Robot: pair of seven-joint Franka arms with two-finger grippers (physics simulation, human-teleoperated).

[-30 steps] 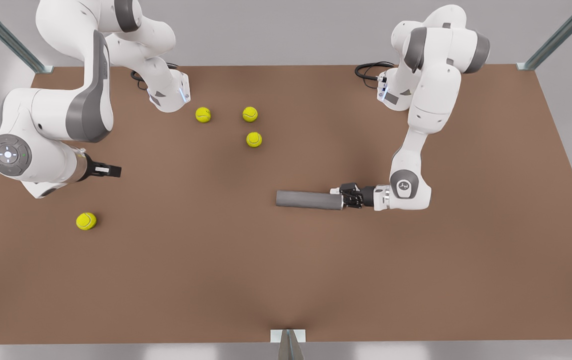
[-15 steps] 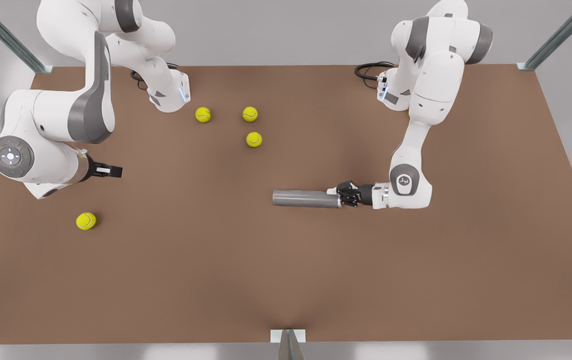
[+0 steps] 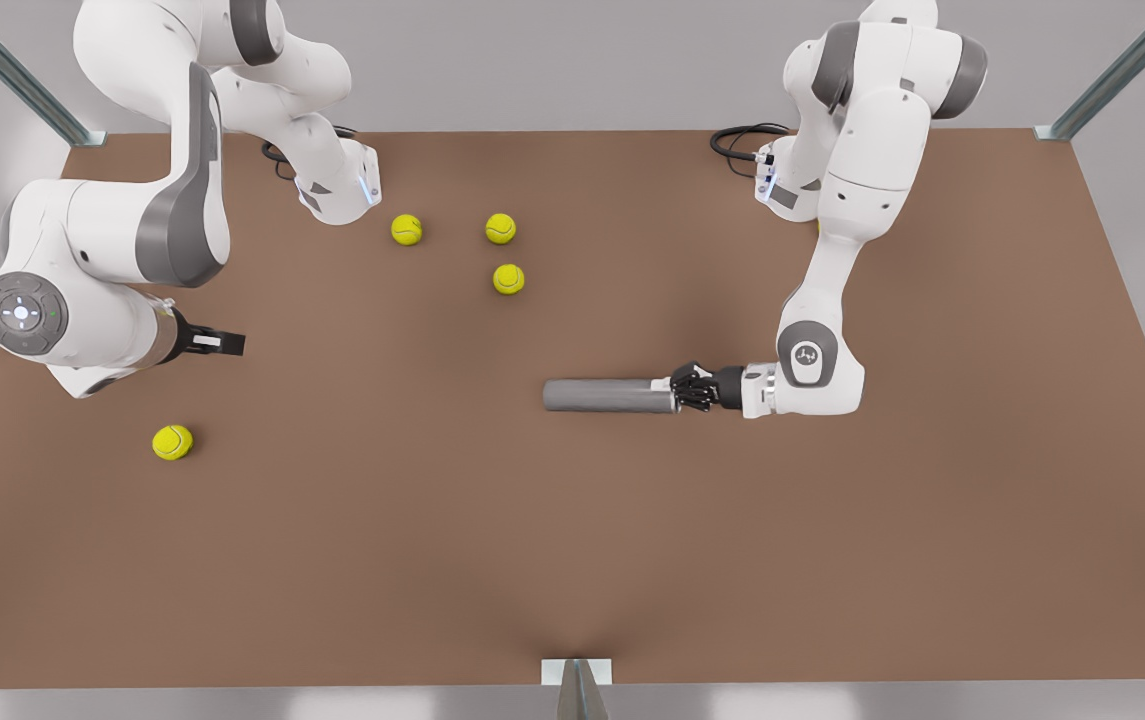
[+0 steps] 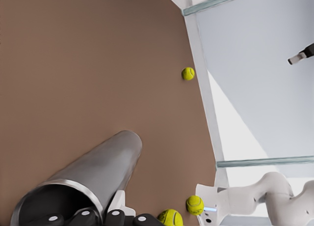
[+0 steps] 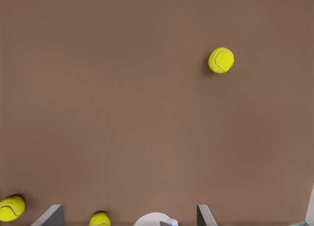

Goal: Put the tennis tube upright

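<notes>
Brown worktop (image 3: 572, 560) fills the scene. At nine o'clock the right gripper (image 3: 222, 343) waits above a tennis ball (image 3: 172, 441); whether its fingers are apart I cannot tell. Toward three o'clock the tennis tube (image 3: 607, 396) lies flat, the left gripper (image 3: 684, 390) clamped on its open rim. To stand it well, lift that end slowly, pivoting on the far end.

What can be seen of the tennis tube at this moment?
The tennis tube is a long, slim grey cylinder with a matte, faintly metallic look, lying flat on the brown table, not upright. Its length runs across the front view. The left wrist view shows its hollow end with a lighter rim. The left gripper sits at that open end, on the front view's right, its fingers at the rim. No tennis ball touches it.
</notes>
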